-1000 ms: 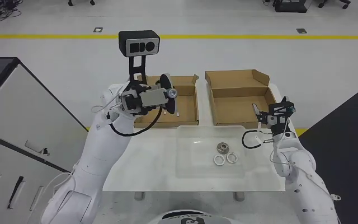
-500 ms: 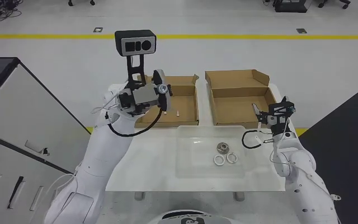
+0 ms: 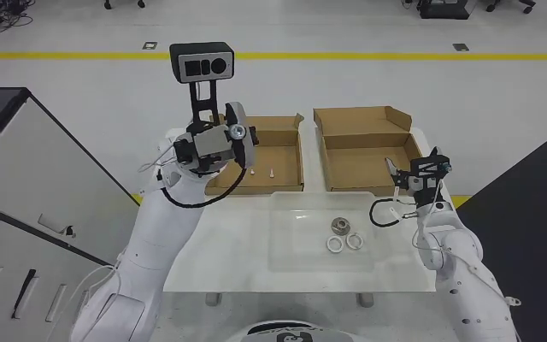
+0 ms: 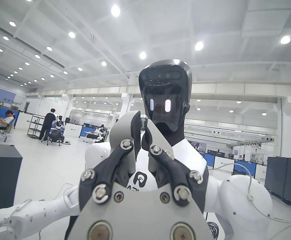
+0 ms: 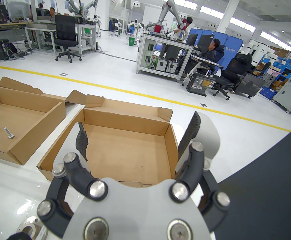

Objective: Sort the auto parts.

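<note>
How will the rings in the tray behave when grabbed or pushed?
The rings lie flat and look thin, so likely awkward to pinch from above. The tray looks glossy, so a push would probably slide them, not roll them. They look rigid.

Bright light comes from round white ceiling lamps; the glossy white worktop shows glare; lines bend near edges.
</note>
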